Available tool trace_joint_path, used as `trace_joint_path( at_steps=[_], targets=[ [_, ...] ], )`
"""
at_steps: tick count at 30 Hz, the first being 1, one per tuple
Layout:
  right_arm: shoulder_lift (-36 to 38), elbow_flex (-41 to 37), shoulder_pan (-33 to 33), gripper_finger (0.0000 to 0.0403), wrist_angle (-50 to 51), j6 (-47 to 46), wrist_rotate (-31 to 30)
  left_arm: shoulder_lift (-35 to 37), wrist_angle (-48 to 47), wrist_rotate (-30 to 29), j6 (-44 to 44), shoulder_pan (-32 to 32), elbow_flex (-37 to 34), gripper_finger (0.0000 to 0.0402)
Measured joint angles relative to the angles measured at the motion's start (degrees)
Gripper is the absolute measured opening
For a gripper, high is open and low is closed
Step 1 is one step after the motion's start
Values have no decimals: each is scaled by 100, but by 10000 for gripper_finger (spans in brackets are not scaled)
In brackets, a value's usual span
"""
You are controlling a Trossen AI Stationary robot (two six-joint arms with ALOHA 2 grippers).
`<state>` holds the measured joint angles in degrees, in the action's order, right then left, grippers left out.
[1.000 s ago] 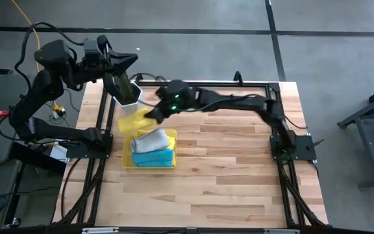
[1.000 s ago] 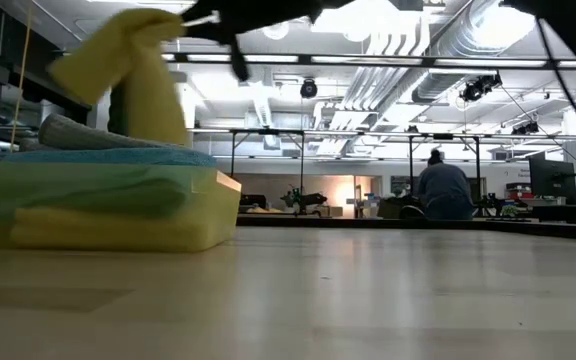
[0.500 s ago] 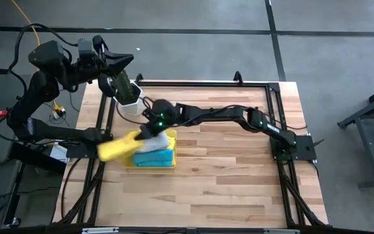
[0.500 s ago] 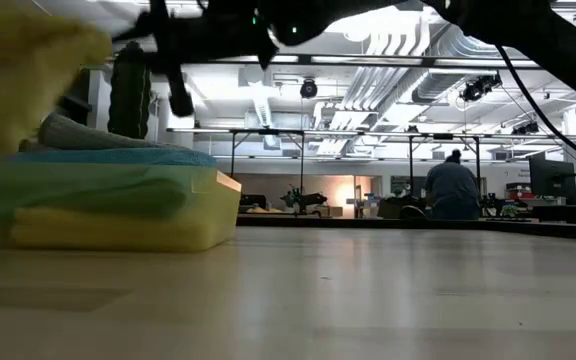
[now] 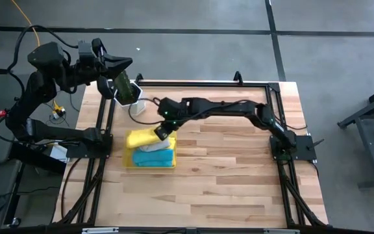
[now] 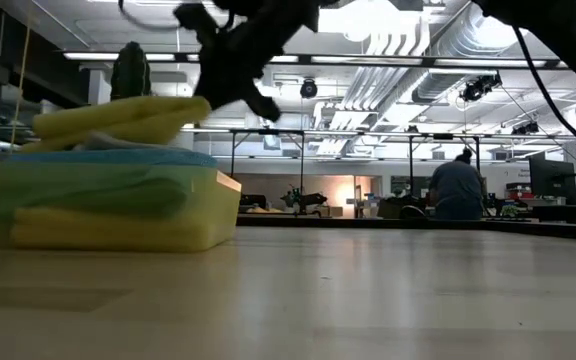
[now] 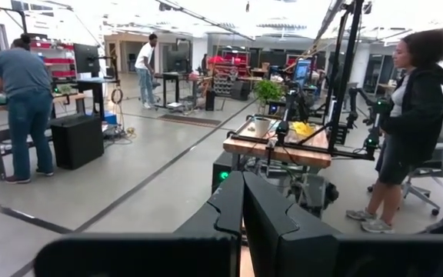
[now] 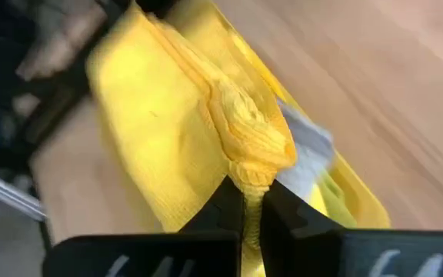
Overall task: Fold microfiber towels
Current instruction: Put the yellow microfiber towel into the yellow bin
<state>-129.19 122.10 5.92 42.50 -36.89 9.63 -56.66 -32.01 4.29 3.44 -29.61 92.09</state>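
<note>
Right gripper (image 5: 163, 129) clamped tight on yellow towel (image 5: 141, 137) — towel draped over tray (image 5: 153, 164) stack near desk's left edge; left gripper (image 5: 123, 84) closed, empty.

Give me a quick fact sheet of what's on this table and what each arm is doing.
table: wooden top
tray: translucent yellow, on the table's left part
in tray: blue towel, grey towel, more towels below
right gripper: fingers shut on yellow towel, which lies on top of the stack
left gripper: shut, empty, raised at the table's far left corner
background: a person far behind the table
</note>
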Motion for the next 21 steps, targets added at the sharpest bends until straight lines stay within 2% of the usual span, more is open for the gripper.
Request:
trace_joint_path(
  at_steps=[5, 13, 17, 21],
  targets=[
    [-111, -110, -101, 0, 2, -62, 119, -2, 0, 0, 0, 0, 0, 1],
    [-122, -626, -334, 0, 20, -317, 788, -2, 0, 0, 0, 2, 0, 1],
    [-126, -861, -473, 5, -72, -350, 330, -2, 0, 0, -2, 2, 0, 1],
    [-126, -867, -428, 38, -262, -415, 216, -3, -4, 2, -10, 2, 0, 0]
  ],
)
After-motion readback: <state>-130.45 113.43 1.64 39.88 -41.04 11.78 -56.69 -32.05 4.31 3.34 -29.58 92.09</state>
